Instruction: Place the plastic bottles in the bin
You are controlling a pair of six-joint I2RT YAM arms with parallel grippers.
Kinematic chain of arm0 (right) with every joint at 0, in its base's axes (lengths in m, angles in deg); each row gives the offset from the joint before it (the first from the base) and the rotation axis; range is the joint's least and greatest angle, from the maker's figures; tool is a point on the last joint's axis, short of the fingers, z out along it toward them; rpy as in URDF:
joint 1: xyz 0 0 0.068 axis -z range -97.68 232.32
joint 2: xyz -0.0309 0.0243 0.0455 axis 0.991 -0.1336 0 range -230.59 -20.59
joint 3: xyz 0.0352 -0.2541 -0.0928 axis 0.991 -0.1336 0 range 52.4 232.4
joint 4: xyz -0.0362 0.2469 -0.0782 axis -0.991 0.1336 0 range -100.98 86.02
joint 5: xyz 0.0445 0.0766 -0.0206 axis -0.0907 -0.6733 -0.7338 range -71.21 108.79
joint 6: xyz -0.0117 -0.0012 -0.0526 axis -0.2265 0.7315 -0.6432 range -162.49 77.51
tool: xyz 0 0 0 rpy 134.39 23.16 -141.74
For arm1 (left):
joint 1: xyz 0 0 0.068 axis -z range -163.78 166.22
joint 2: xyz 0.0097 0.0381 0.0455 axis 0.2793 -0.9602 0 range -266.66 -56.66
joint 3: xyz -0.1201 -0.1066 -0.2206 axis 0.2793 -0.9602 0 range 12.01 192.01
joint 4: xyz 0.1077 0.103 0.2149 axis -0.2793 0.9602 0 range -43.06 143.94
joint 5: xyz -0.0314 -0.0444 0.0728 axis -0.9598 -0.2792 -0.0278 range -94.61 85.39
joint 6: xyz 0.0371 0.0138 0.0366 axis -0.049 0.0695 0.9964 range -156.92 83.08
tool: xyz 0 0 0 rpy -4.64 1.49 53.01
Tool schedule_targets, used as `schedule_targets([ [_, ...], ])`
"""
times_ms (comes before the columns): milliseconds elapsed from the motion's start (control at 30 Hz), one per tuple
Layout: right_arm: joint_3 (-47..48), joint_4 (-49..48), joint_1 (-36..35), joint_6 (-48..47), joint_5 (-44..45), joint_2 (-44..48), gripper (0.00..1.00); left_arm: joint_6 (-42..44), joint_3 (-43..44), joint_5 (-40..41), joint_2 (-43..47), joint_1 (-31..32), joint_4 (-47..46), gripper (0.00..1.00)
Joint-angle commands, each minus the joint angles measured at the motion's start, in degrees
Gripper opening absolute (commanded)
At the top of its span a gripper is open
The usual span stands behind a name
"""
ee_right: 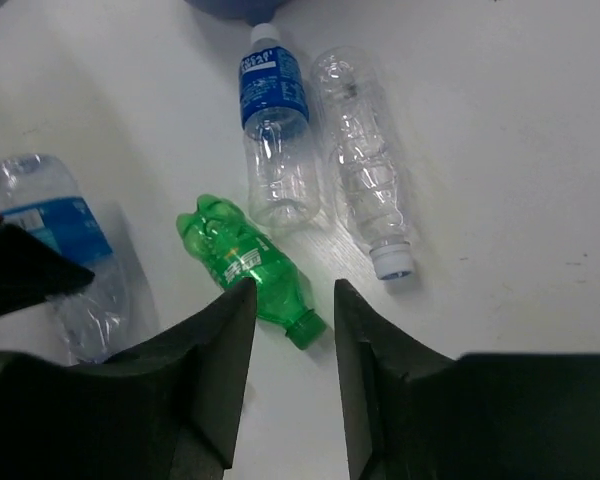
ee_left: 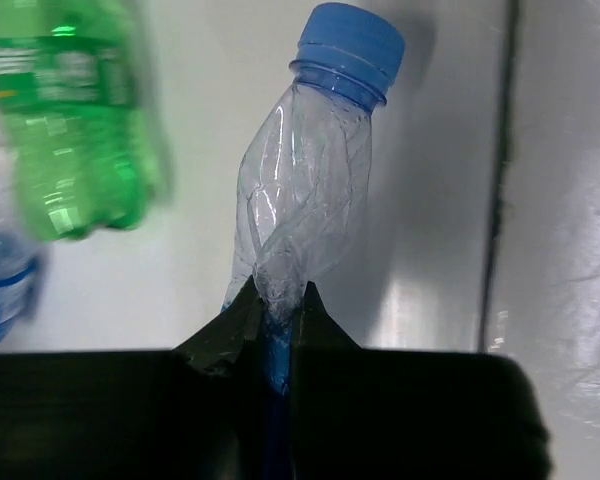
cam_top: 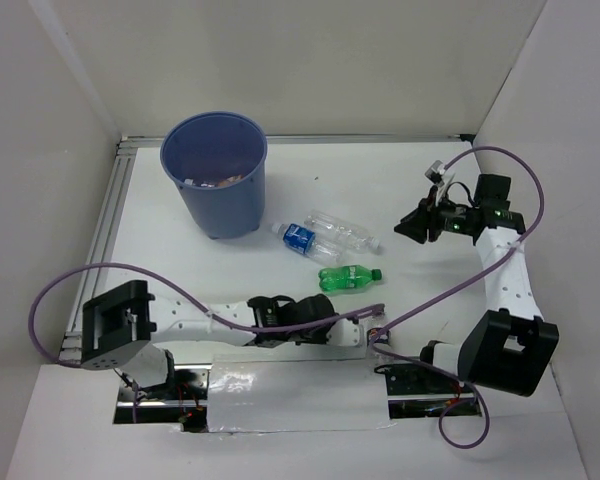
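The blue-capped bottle (ee_left: 305, 200) sits near the desk's (cam_top: 310, 180) front, its crumpled lower body clamped in the left tool (ee_left: 280, 295), likely for carrying to the bin (cam_top: 220, 205) at the far left. The green bottle (cam_top: 350, 276) and blue-labelled bottle (cam_top: 300, 237) lie between. The right tool (ee_right: 295, 290) hangs above them, fingers slightly apart and empty.

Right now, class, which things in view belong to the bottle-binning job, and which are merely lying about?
Job: round blue-violet plastic bin; green plastic bottle; blue-labelled clear bottle; unlabelled clear bottle; crushed blue-capped clear bottle.
Lying about: purple cables; metal edge rail.
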Motion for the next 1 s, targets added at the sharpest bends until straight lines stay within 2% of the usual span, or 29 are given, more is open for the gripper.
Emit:
schedule_targets([
  [0, -1.0, 2.6, 0.5, -1.9, -2.4, -0.4, 0.49, -4.0, 3.4, 5.2, 9.8, -3.6, -3.4, 0.0],
  [33, -1.1, 2.6, 0.5, -1.9, -2.4, -1.0, 0.6, -4.1, 4.5, 5.2, 9.9, -4.7, -3.4, 0.0],
  [100, -1.6, 3.3, 0.5, -1.9, -2.4, -1.0, 0.94, -5.7, 7.6, 6.1, 14.9, -7.3, -3.9, 0.0],
  [133, -1.6, 3.9, 0.5, -2.4, -3.0, -1.0, 1.0, -6.5, 8.6, 6.1, 16.7, -10.8, -5.6, 0.0],
  [200, -2.4, 4.8, 0.5, -4.5, -3.0, -1.0, 1.0, -9.9, 11.1, 4.5, 20.1, -15.8, -7.3, 0.0],
  [233, -2.4, 4.3, 0.5, -4.0, -3.0, -1.0, 1.0, -11.2, 13.1, 3.8, 22.8, -21.0, -8.7, 0.0],
  [333, -3.6, 3.0, 0.0, -4.0, -3.0, -1.0, 1.0, -15.6, 15.8, 1.6, 24.5, -30.9, -17.6, 0.0],
  [400, -4.1, 2.4, -1.4, -4.0, -2.4, -1.0, 1.0, -17.9, 16.9, 3.6, 23.8, -35.3, -25.1, 0.0],
  [533, -4.7, 0.3, -4.9, -4.0, -0.2, -1.0, 1.0, -21.7, 18.1, 10.3, 18.2, -43.9, -34.0, 0.0],
  [567, -4.7, -0.3, -7.0, -3.4, 0.6, -1.0, 0.92, -22.3, 18.7, 11.4, 16.8, -46.4, -34.7, 0.0],
  [633, -4.7, -0.3, -9.8, -5.0, 3.4, -1.0, 0.84, -22.9, 18.7, 13.3, 12.6, -48.5, -34.7, 0.0],
  [667, -4.7, 0.9, -12.6, -6.5, 4.2, -1.5, 0.79, -23.0, 19.5, 14.4, 11.3, -50.0, -34.7, 0.12],
  [700, -4.0, 3.0, -14.2, -8.3, 4.9, -1.5, 0.79, -23.0, 19.5, 15.1, 10.1, -50.8, -34.7, 0.23],
  [733, -4.8, 3.6, -17.3, -13.5, 8.7, -1.5, 0.83, -24.0, 20.4, 16.5, 6.9, -52.1, -34.2, 0.57],
  [767, -4.8, 3.6, -18.8, -13.6, 8.7, -1.5, 0.83, -24.0, 21.0, 16.5, 6.9, -52.1, -34.2, 0.58],
  [800, -5.6, 3.6, -20.2, -14.9, 10.4, -1.5, 0.92, -24.0, 22.0, 16.5, 6.1, -53.3, -32.5, 0.76],
  [833, -6.8, 2.1, -21.5, -16.7, 14.0, -0.7, 0.96, -24.6, 23.2, 15.5, 5.4, -53.8, -31.4, 0.99],
  [867, -9.2, 0.6, -23.8, -17.5, 16.1, 0.0, 1.0, -24.6, 25.2, 15.4, 4.9, -53.8, -30.8, 0.99],
  [967, -13.3, -5.4, -27.7, -20.6, 23.0, 1.1, 1.0, -24.0, 27.9, 13.7, 4.9, -54.4, -28.9, 0.99],
])
